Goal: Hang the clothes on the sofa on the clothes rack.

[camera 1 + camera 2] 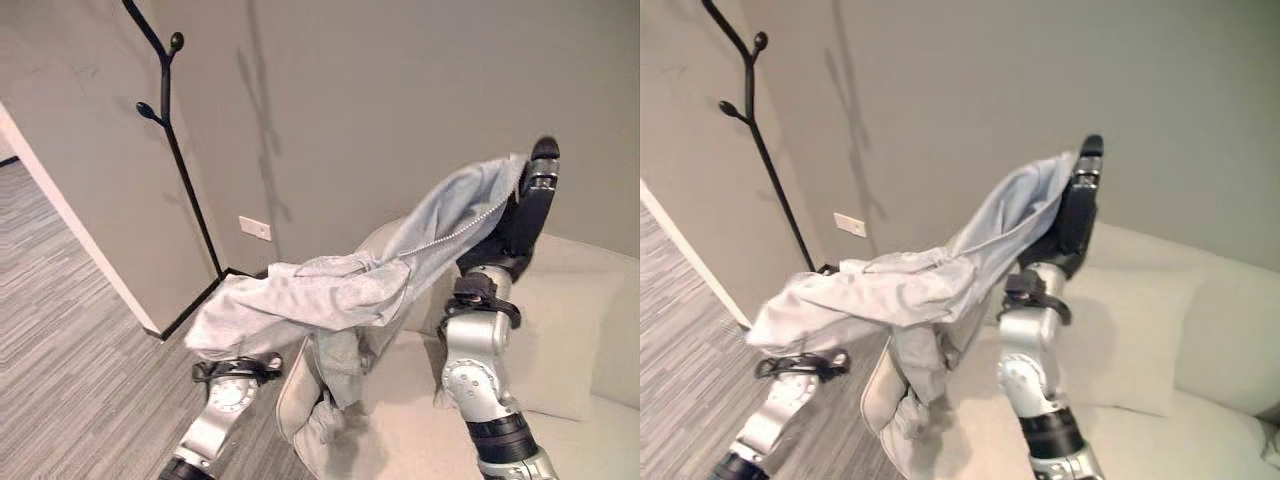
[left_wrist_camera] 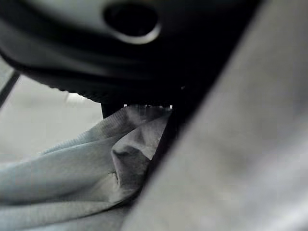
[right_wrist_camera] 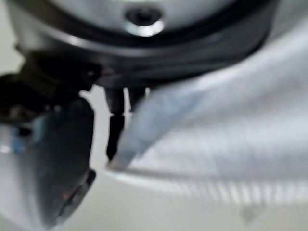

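Right hand (image 1: 525, 215) raised high, fingers (image 1: 543, 160) pointing up and straight, grey jacket (image 1: 330, 290) draped over and against them; forearm near vertical above the sofa (image 1: 560, 370). Left hand buried under the cloth, closed on the jacket; left forearm angled up from lower left. Jacket off the sofa, strung between both arms, long axis sloping from high at the right hand down to the left, zipper edge along the upper run, loose part hanging mid-span. Clothes rack (image 1: 170, 120) standing by the wall, well apart to the left. No legible print.
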Motion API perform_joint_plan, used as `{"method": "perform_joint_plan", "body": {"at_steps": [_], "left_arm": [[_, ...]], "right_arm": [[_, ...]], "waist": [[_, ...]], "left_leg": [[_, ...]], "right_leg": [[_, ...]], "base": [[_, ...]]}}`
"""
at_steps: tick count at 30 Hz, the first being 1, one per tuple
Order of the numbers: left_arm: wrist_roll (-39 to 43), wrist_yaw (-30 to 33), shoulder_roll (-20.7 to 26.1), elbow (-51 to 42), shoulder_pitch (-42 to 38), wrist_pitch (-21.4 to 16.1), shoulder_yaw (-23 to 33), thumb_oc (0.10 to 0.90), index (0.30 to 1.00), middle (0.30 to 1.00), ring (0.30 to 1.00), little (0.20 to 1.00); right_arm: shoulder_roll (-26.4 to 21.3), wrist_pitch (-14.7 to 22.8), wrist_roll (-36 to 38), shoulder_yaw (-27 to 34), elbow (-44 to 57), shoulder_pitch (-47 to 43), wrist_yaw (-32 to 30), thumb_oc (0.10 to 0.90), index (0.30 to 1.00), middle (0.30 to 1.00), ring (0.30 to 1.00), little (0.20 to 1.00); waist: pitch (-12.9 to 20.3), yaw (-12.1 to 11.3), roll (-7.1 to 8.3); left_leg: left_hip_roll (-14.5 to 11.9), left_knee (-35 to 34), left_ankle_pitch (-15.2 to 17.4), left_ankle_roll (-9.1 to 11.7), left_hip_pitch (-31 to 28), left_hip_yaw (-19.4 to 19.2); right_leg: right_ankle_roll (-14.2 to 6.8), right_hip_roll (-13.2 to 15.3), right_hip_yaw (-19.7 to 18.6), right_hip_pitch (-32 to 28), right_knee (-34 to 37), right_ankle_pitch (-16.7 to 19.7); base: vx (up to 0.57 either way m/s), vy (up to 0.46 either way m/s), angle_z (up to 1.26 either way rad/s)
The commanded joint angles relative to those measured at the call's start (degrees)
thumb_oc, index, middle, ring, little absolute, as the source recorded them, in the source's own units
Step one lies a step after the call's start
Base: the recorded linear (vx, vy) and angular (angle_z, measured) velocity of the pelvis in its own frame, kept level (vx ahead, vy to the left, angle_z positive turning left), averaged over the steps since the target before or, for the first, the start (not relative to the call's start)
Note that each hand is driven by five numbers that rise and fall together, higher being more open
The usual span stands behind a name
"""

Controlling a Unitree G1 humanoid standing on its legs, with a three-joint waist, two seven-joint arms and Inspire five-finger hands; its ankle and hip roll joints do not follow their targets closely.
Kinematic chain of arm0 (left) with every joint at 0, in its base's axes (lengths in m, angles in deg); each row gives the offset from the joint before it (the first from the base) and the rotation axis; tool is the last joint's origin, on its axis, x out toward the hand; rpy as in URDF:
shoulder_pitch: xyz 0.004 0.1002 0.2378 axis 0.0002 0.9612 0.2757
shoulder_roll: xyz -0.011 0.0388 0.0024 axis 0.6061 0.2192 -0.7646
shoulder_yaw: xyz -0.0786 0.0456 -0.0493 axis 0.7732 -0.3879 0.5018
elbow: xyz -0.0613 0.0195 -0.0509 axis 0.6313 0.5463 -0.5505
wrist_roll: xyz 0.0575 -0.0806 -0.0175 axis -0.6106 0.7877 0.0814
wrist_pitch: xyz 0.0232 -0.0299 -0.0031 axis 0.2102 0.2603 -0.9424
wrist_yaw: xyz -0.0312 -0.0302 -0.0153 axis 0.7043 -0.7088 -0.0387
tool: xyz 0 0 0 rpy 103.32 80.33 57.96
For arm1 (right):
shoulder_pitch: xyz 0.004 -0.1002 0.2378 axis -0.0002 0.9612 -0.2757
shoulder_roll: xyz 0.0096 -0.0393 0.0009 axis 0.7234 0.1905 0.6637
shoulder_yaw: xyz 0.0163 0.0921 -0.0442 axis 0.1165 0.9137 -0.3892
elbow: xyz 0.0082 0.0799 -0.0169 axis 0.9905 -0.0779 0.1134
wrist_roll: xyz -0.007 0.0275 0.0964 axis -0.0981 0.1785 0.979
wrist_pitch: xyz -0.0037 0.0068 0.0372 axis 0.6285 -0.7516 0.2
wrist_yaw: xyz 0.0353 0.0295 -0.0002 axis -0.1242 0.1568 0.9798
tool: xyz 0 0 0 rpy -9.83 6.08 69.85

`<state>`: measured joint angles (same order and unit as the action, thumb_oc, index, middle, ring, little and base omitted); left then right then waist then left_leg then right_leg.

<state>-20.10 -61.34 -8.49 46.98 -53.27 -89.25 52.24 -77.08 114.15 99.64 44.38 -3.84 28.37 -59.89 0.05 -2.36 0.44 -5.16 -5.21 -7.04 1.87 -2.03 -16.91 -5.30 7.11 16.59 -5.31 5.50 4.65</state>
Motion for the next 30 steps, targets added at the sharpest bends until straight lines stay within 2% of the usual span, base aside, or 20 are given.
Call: {"method": "perform_joint_plan", "body": {"at_steps": [1,5,6,10,11,12,14,15,16,17,18,19,20,21,22,23,24,25,26,30], "left_arm": [[-9.28,-0.09,5.77,-2.29,-3.89,-7.55,5.70,0.400,0.300,0.300,0.300,0.300],[-16.13,3.64,9.16,-2.87,-2.95,-8.60,11.97,0.400,0.300,0.300,0.300,0.300],[-20.18,6.47,10.46,-3.96,-3.08,-9.59,15.86,0.400,0.300,0.300,0.300,0.300],[-25.65,12.15,11.22,-6.40,-4.19,-10.42,21.36,0.400,0.300,0.300,0.300,0.300],[-27.11,15.26,10.94,-8.10,-5.81,-10.93,23.24,0.400,0.300,0.300,0.300,0.300],[-29.02,18.08,11.03,-9.00,-7.65,-11.20,24.00,0.400,0.300,0.300,0.300,0.300],[-32.10,24.63,12.15,-10.81,-13.14,-12.09,22.89,0.400,0.300,0.300,0.300,0.300],[-33.13,25.64,12.26,-11.27,-14.29,-11.98,22.22,0.400,0.300,0.300,0.300,0.300],[-33.46,25.67,11.92,-12.73,-14.52,-12.37,21.80,0.400,0.300,0.300,0.300,0.300],[-33.38,25.22,11.57,-12.69,-15.73,-12.96,20.60,0.400,0.300,0.300,0.300,0.300],[-33.43,25.09,11.53,-12.69,-17.53,-13.24,18.76,0.400,0.300,0.300,0.300,0.300],[-34.63,25.77,12.55,-11.91,-18.97,-13.22,16.83,0.400,0.300,0.300,0.300,0.300],[-35.36,26.21,12.96,-11.95,-19.07,-13.05,16.81,0.400,0.300,0.300,0.300,0.300],[-36.77,26.85,13.38,-12.04,-19.28,-13.03,16.89,0.400,0.300,0.300,0.300,0.300],[-38.08,27.78,13.25,-12.13,-19.26,-13.18,16.53,0.400,0.300,0.300,0.300,0.300],[-37.91,27.56,12.38,-12.33,-19.08,-13.12,16.46,0.400,0.300,0.300,0.300,0.300],[-37.47,26.85,12.18,-12.65,-19.05,-12.63,16.51,0.400,0.300,0.300,0.300,0.300],[-37.14,25.99,11.95,-12.38,-19.64,-12.32,16.25,0.400,0.300,0.300,0.300,0.300],[-37.02,25.45,11.41,-11.77,-20.20,-12.47,15.90,0.400,0.300,0.300,0.300,0.300],[-35.57,24.00,10.00,-11.09,-19.04,-12.97,16.15,0.400,0.300,0.300,0.300,0.300]], "right_arm": [[-1.70,2.23,-4.19,2.58,4.57,-8.17,8.00,0.400,0.300,0.300,0.300,0.300],[-2.59,2.69,-5.23,3.14,5.53,-7.80,9.16,0.400,0.300,0.300,0.300,0.300],[-3.75,3.17,-5.63,3.69,6.71,-6.29,10.23,0.400,0.300,0.300,0.300,0.300],[-5.97,2.37,-7.47,2.70,11.33,-3.72,11.52,0.400,0.300,0.300,0.300,0.300],[-7.71,1.67,-8.69,1.70,13.28,-2.91,11.97,0.400,0.300,0.300,0.300,0.300],[-8.91,1.12,-9.96,1.05,15.13,-2.02,11.75,0.400,0.300,0.300,0.300,0.300],[-10.00,2.49,-12.40,1.42,18.89,0.60,9.40,0.400,0.300,0.300,0.300,0.300],[-10.04,2.64,-13.47,1.47,19.76,1.43,8.72,0.400,0.300,0.300,0.300,0.300],[-10.49,2.17,-14.61,1.74,21.68,4.27,9.29,0.400,0.300,0.300,0.300,0.300],[-10.63,1.61,-16.15,2.74,23.09,5.56,8.95,0.400,0.300,0.300,0.300,0.300],[-9.79,0.48,-19.98,4.97,24.97,7.65,8.07,0.400,0.300,0.300,0.300,0.300],[-7.70,0.12,-22.97,4.74,26.58,8.33,7.36,0.400,0.300,0.300,0.300,0.300],[-7.34,-0.11,-24.18,4.31,26.43,7.67,6.90,0.400,0.300,0.300,0.300,0.300],[-6.86,0.39,-25.61,3.73,26.52,7.20,5.69,0.400,0.300,0.300,0.300,0.300],[-6.67,0.83,-26.82,2.97,27.04,8.35,4.66,0.400,0.300,0.300,0.300,0.300],[-7.36,0.69,-27.87,3.42,27.16,8.58,3.89,0.400,0.300,0.300,0.300,0.300],[-9.05,0.50,-28.44,3.49,27.56,8.72,3.96,0.400,0.300,0.300,0.300,0.300],[-9.89,0.57,-28.87,3.59,27.78,9.40,4.17,0.400,0.300,0.300,0.300,0.300],[-10.39,0.69,-29.69,3.96,27.73,9.46,3.96,0.400,0.300,0.300,0.300,0.300],[-10.57,0.37,-31.68,4.50,28.31,9.53,2.76,0.400,0.300,0.300,0.300,0.300]], "waist": [[3.24,-1.78,1.58],[1.09,-2.93,1.14],[0.16,-3.31,1.19],[-0.14,-1.53,1.56],[0.15,-0.49,1.56],[0.69,0.66,1.51],[1.47,2.53,1.06],[1.50,2.80,0.90],[1.95,3.60,0.64],[2.01,4.23,0.85],[1.46,5.21,1.42],[-0.69,5.68,2.19],[-1.41,5.47,1.56],[-2.00,5.45,0.64],[-2.30,6.97,-0.53],[-2.43,7.63,-1.11],[-2.34,7.70,-1.68],[-1.90,7.68,-1.42],[-1.47,8.00,-0.76],[-0.36,7.79,0.33]], "left_leg": [[-5.04,0.21,-1.56,4.69,2.67,1.12],[-5.50,0.21,-4.15,6.16,5.05,3.70],[-5.22,0.21,-2.92,6.10,5.20,5.26],[-7.10,2.75,1.43,4.85,1.05,2.85],[-9.43,4.90,1.28,5.04,-0.86,2.33],[-12.40,5.24,-1.15,5.57,-2.68,1.45],[-18.04,4.02,-8.60,8.69,-4.20,3.00],[-17.65,4.45,-7.46,8.57,-3.39,5.05],[-16.18,5.30,1.27,8.43,-3.32,5.12],[-14.36,7.16,6.78,7.70,-2.01,4.57],[-10.74,9.94,12.64,6.21,-0.43,4.18],[-4.32,10.67,15.90,2.06,0.64,2.60],[-2.95,9.55,16.36,1.11,-0.14,1.90],[-2.09,8.02,16.04,0.22,-0.85,1.24],[0.26,3.09,14.04,-1.13,-3.07,0.90],[1.70,0.21,12.46,-2.25,-4.04,0.40],[2.34,0.21,12.07,-2.84,-3.59,-0.81],[3.14,0.21,11.51,-2.52,-3.31,-1.19],[4.07,0.21,11.06,-2.15,-3.16,-1.09],[4.86,0.21,11.55,-1.79,-4.10,-2.09]], "right_leg": [[1.70,-2.81,1.13,-2.03,-2.70,-8.87],[1.87,-3.13,0.94,-1.00,-1.61,-8.07],[1.53,-2.45,1.29,-0.42,-1.11,-7.45],[0.83,-0.19,1.49,1.09,-1.73,-6.21],[0.69,0.77,1.27,1.87,-1.99,-5.78],[0.31,1.64,1.33,2.56,-2.26,-5.62],[-2.14,5.09,2.60,2.83,-1.98,-4.15],[-2.88,6.07,2.66,2.67,-1.55,-3.20],[-4.54,8.48,2.65,2.06,-1.18,-2.06],[-5.54,10.88,3.04,1.66,-0.72,-0.70],[-7.14,14.69,2.70,2.31,-1.91,4.25],[-8.51,20.86,2.76,6.11,-5.40,15.69],[-9.47,21.81,3.28,7.41,-6.23,18.80],[-9.53,22.24,4.49,8.53,-7.13,19.03],[-8.36,19.38,1.63,10.65,-10.55,14.75],[-6.73,14.27,-0.82,12.37,-13.88,8.81],[-4.02,8.44,0.49,13.64,-18.48,1.06],[-2.65,3.78,2.16,13.32,-21.15,-4.03],[-1.71,0.07,1.39,13.63,-23.12,-7.05],[-0.59,-1.74,-0.48,11.39,-20.62,-8.30]], "base": [[-0.09,-0.048,0.13],[-0.17,-0.013,0.02],[-0.14,0.078,0.05],[-0.08,0.166,0.24],[-0.01,0.399,0.10],[0.02,0.597,0.13],[0.07,0.888,0.30],[0.13,1.016,0.34],[0.10,0.817,0.23],[0.09,1.028,0.98],[-0.08,1.336,0.93],[-0.10,1.325,0.99],[-0.15,1.114,0.78],[-0.09,0.792,0.46],[-0.11,0.835,-0.17],[-0.12,0.822,-0.98],[-0.11,0.525,-0.92],[-0.06,0.292,-0.75],[0.00,0.125,-0.74],[0.06,-0.002,-0.08]]}}
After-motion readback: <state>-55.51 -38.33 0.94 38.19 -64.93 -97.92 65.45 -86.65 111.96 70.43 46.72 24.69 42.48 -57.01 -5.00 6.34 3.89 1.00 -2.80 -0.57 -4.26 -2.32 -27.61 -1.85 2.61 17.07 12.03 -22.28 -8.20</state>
